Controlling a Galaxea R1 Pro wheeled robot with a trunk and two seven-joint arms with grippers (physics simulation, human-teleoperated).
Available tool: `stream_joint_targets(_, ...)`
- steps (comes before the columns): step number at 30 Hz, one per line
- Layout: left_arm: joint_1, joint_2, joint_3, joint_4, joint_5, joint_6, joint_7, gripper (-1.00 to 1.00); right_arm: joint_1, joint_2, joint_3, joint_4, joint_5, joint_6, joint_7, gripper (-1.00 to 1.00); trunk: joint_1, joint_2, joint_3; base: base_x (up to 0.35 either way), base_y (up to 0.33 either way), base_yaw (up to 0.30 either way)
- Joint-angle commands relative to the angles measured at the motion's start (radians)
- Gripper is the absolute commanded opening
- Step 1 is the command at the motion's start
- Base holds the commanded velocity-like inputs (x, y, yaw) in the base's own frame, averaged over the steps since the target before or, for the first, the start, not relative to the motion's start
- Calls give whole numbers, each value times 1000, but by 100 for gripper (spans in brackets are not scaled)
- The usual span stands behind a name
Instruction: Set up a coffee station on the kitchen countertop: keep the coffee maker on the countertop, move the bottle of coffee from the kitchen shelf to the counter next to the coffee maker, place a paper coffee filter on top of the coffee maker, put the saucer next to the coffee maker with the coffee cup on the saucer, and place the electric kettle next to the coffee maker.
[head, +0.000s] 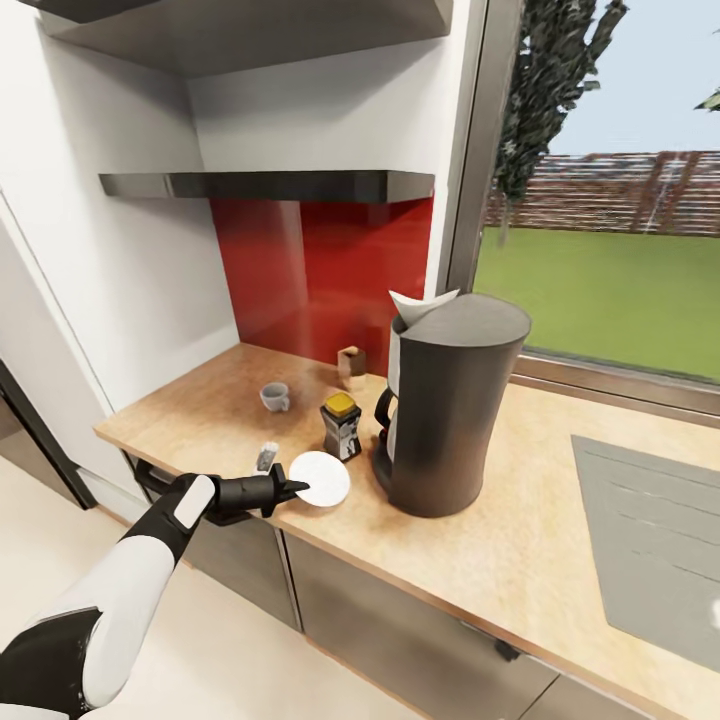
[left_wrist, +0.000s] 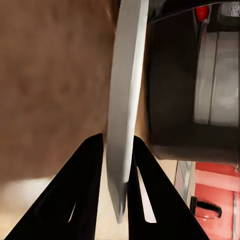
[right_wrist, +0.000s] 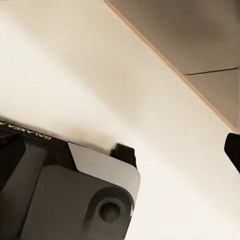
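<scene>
Sunlight from a big window is falling on the kitchen countertop (head: 560, 560), and here the left gripper (head: 292, 490) is working at the front edge. Its two black fingers (left_wrist: 85, 190) are closing on the rim of the saucer (head: 320, 478); in the left wrist view the white plate is standing edge-on between them, so the grip is looking narrow and only on the border. I cannot tell if the saucer is resting on the wood or is lifted a little. I cannot tell how the right gripper is standing; the right wrist view is showing the floor and the robot's base (right_wrist: 65, 195).

Just beside the saucer the bottle of coffee (head: 341, 425) is standing, and a small grey thing (head: 266, 457) is near the wrist. Behind the bottle the coffee maker (head: 455, 400) is rising, with the paper coffee filter (head: 420, 302) sitting on its top. The coffee cup (head: 275, 397) is waiting further back on the counter, well apart from the saucer. A small wooden block (head: 351, 361) is by the red wall, under the kitchen shelf (head: 270, 184).

Some risks I am seeing: the thin plate may be slipping or turning in such an edge grip. If the arm is pushing forward, the saucer can be knocking the bottle over. Because the plate is lying near the counter's front edge, a careless release may be sending it to the floor.
</scene>
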Motion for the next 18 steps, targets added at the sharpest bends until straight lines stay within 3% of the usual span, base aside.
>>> stream_joint_targets(1, -1, -1, 5, 0, -10, 2, -2, -100, -1, 0, 8, 0, -10, 2, 2, 100, 0, -1, -1, 23, 0, 0)
stream_joint_targets(6, -1, -3, 3, 0, -11, 3, -2, -100, -1, 0, 8, 0, -10, 2, 2, 100, 0, -1, -1, 7, 0, 0)
stream_joint_targets(7, -1, -4, 3, -1, -11, 3, -2, 100, -1, 0, 8, 0, -10, 2, 2, 100, 0, -1, -1, 0, 0, 0)
stream_joint_targets(18, -1, -4, 6, -1, -5, 3, -2, 100, -1, -1, 8, 0, -10, 2, 2, 100, 0, -1, -1, 0, 0, 0)
